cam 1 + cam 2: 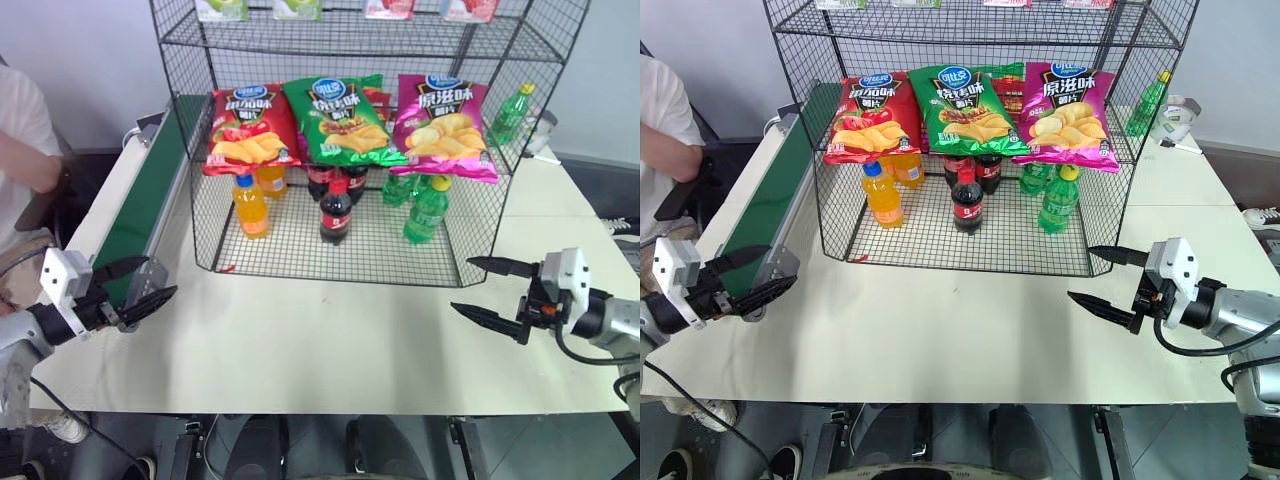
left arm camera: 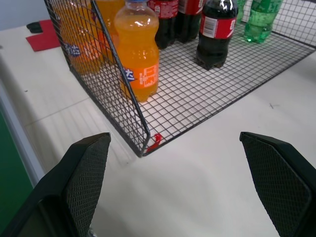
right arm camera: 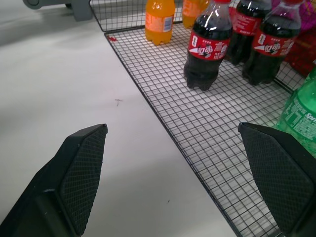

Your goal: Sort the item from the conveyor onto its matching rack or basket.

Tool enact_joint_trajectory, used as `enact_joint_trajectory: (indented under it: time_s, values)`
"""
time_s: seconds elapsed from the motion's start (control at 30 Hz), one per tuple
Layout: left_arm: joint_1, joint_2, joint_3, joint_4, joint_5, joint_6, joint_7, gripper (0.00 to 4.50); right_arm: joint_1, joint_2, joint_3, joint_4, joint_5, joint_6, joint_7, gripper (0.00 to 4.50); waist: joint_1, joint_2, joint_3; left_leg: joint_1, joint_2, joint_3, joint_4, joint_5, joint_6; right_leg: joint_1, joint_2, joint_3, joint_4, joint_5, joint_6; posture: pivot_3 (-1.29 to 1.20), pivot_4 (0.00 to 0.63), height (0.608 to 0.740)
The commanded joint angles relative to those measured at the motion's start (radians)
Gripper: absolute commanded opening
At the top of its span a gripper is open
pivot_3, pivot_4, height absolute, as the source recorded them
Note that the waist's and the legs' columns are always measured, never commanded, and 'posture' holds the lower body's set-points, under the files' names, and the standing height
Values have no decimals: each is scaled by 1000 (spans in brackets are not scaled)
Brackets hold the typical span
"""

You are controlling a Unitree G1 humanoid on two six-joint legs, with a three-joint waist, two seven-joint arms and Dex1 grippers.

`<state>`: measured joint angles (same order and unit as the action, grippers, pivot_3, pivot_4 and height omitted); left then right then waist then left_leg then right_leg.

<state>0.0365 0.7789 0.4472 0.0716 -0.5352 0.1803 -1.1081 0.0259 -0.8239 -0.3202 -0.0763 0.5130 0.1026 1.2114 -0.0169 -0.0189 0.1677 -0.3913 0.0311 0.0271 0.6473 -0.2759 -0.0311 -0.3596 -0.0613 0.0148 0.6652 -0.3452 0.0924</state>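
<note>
Both grippers, left [image 1: 140, 283] and right [image 1: 488, 290], hang with fingers released and empty, so a hasty swing could snag the rack [image 1: 455, 262] mesh.

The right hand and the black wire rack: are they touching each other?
Apart. In the right eye view, the open right hand hovers over the white table, and bare tabletop shows between its lower fingertip and the rack.

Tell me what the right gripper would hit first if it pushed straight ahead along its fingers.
Probably the black wire rack: the open right gripper points at its front lower edge, with bare table between it and the lower fingertip. Beyond that edge, the nearest cola bottle stands roughly in line, though depth is hard to judge.
</note>
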Motion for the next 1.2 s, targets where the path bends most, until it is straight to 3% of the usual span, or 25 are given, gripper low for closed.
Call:
enact_joint_trajectory:
  time_s: [0.03,1.2]
  values:
    - [-9,4,27,-31,-13,-25,4,4500,-11,1,-7,5,-2,-27,8,4431,0,0,0,0,0,0,0,0,0,0,0,0,0,0,0,0,150,739]
    - [29,-17,31,-75,-60,-21,-20,4500,-11,17,22,48,-35,-87,13,4431,0,0,0,1,0,0,1,0,0,1,0,0,0,0,0,0,150,739]
